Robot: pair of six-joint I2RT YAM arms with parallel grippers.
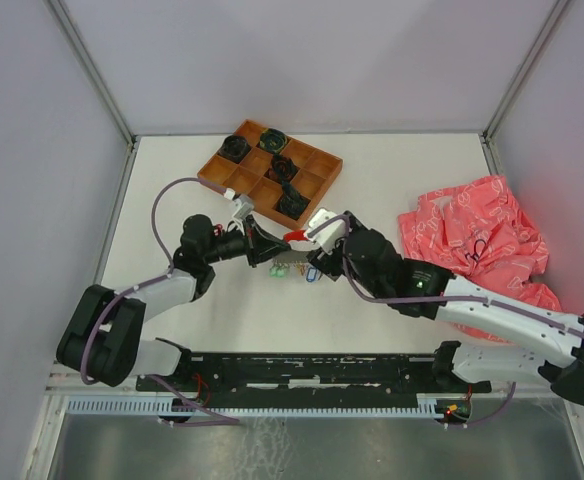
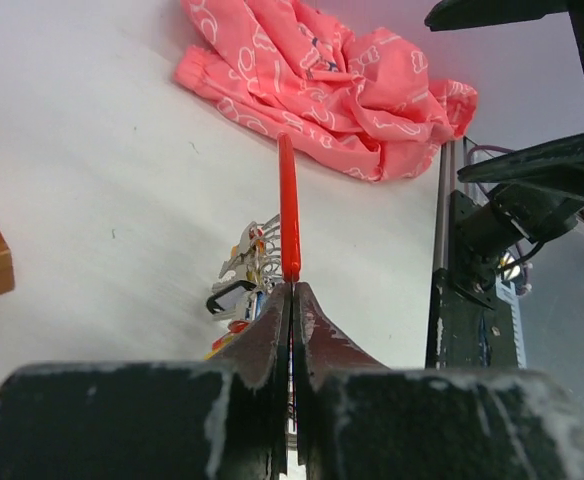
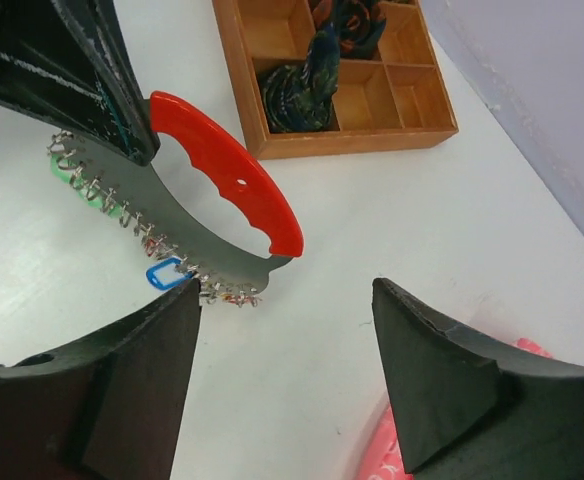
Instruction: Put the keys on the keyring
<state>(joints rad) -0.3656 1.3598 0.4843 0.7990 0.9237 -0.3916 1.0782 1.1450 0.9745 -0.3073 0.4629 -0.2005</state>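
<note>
The keyring point(image 3: 234, 186) is a red curved handle on a grey metal crescent with small clips along its edge. My left gripper point(image 2: 292, 290) is shut on its end and holds it edge-on above the table; the keyring also shows in the top view point(image 1: 293, 235). Keys hang or lie under it: a blue tag point(image 3: 167, 273), a green tag point(image 3: 80, 186), and a cluster in the left wrist view point(image 2: 244, 268). My right gripper point(image 3: 287, 345) is open and empty just to the right of the keyring's free end, also seen from above point(image 1: 324, 250).
A wooden compartment tray point(image 1: 317, 165) with dark coiled bundles point(image 3: 297, 92) stands behind the grippers. A crumpled pink cloth point(image 1: 477, 235) lies at the right, partly under the right arm. The left gripper's finger point(image 3: 72, 70) fills the right wrist view's upper left.
</note>
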